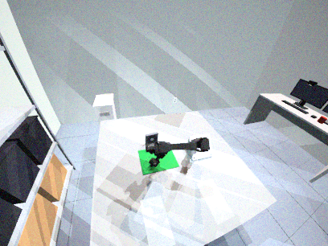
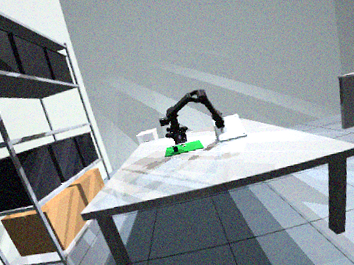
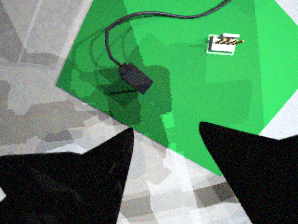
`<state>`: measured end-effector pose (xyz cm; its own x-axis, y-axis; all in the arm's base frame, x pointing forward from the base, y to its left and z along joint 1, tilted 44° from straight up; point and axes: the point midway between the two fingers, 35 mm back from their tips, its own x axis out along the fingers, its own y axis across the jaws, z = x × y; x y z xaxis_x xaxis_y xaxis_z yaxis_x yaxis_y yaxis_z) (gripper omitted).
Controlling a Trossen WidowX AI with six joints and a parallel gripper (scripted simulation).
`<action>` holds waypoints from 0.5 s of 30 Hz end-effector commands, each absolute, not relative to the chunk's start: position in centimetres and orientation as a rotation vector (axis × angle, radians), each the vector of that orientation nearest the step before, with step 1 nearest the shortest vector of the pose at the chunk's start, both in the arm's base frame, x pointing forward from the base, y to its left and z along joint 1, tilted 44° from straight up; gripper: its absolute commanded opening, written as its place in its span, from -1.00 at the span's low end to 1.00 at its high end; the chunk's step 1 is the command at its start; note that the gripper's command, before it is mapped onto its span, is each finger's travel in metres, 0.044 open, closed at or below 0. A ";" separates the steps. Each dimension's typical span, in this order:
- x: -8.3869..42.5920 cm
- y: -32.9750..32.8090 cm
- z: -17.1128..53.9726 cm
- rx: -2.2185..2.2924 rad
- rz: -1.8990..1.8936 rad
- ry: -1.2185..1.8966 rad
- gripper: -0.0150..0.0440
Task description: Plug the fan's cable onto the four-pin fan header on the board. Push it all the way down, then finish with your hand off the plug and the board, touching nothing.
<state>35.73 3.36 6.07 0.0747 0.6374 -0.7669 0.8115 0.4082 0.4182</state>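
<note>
The green board (image 1: pixel 170 161) (image 2: pixel 195 146) (image 3: pixel 270 65) lies flat on the table. In the wrist view the fan's dark plug (image 3: pixel 136 78) lies tilted over the board's near left part, with its black cable (image 3: pixel 150 13) curving up and to the right. The white four-pin header (image 3: pixel 221 47) stands to the right of the plug, apart from it, with its pins showing and nothing on it. My gripper (image 3: pixel 166 126) is open and empty. It points down above the board, and the plug lies beyond its left fingertip, not between the fingers.
The black square fan (image 1: pixel 151 141) stands behind the board, next to the arm. The arm's base (image 1: pixel 204 145) (image 2: pixel 219 123) is to the right, beside a white panel (image 2: pixel 232 127). A shelf unit stands left of the table and a desk to its right.
</note>
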 end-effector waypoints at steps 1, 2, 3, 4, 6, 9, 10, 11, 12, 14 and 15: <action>36.7 1.6 7.1 1.188 -0.070 1.608 0.83; 37.0 0.9 7.6 1.135 -0.007 1.597 0.92; 37.3 0.1 8.0 1.081 0.055 1.584 1.00; 37.6 -0.6 8.5 1.028 0.117 1.569 1.00; 38.0 -2.2 9.4 0.922 0.238 1.533 1.00; 38.4 -4.3 10.8 0.771 0.402 1.469 1.00; 38.5 -4.7 11.0 0.745 0.430 1.456 1.00; 38.5 -4.8 11.1 0.736 0.439 1.451 1.00; 38.5 -4.8 11.1 0.736 0.439 1.451 1.00; 38.5 -4.8 11.1 0.736 0.439 1.451 1.00; 38.5 -4.8 11.1 0.736 0.439 1.451 1.00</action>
<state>37.99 -2.72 9.69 0.0894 0.6607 -0.7453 0.3693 0.6730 0.6409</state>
